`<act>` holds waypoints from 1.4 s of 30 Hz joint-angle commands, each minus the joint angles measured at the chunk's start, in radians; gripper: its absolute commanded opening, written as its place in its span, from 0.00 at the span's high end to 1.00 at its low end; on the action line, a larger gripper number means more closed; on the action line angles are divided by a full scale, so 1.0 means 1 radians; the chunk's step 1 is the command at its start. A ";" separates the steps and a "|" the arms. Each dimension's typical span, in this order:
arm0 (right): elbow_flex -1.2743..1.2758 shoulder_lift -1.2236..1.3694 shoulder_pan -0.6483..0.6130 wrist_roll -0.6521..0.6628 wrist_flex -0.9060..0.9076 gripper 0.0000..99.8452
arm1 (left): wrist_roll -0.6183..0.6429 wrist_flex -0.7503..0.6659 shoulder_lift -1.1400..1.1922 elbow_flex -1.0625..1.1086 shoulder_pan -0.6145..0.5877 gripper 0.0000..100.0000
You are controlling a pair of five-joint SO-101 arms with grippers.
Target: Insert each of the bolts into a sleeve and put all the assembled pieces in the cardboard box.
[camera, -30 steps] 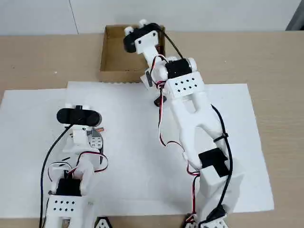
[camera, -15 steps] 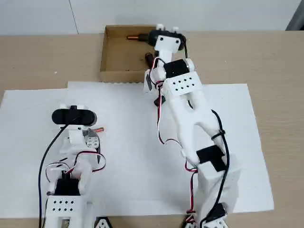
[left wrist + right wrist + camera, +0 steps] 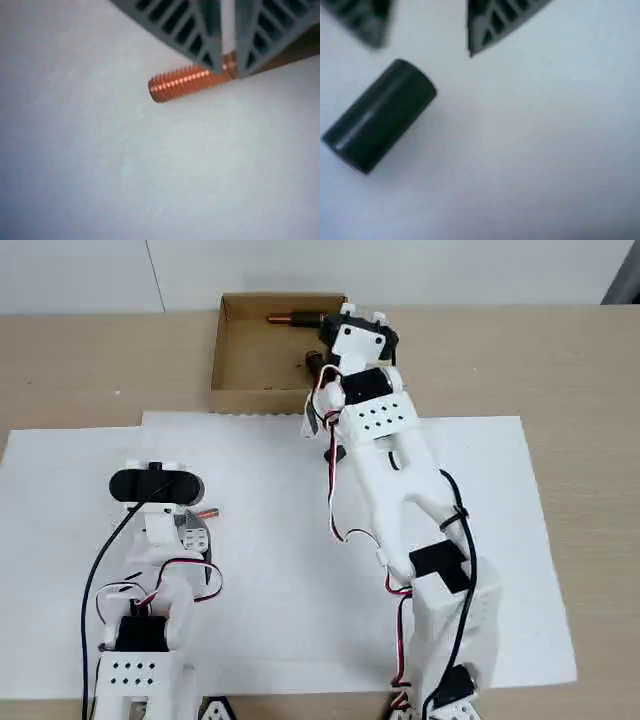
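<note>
My left gripper (image 3: 227, 60) is shut on a copper bolt (image 3: 182, 82), whose threaded end sticks out sideways just above the white paper. In the high view that bolt (image 3: 207, 511) shows beside the left gripper (image 3: 193, 528) at the paper's left side. My right gripper (image 3: 427, 30) is open above the paper, with a black sleeve (image 3: 377, 120) lying on its side just beyond its fingertips, untouched. The sleeve (image 3: 335, 452) shows under the right arm, in front of the cardboard box (image 3: 228, 350). Inside the box lie two assembled pieces, one (image 3: 290, 318) by the far wall and one (image 3: 312, 362) near the right wall.
A white paper sheet (image 3: 270, 570) covers most of the wooden table (image 3: 90, 360). The right arm (image 3: 390, 470) stretches diagonally from the front edge to the box's right corner. Open paper lies between the two arms.
The right arm's wrist swung off the box toward its right corner and drew back, uncovering an assembled piece by the box's far wall. The left arm barely shifted, still holding its bolt.
</note>
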 commanded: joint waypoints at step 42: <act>-0.048 0.199 0.038 -0.006 -0.127 0.85 | 0.003 0.003 -0.008 -0.005 -0.009 0.99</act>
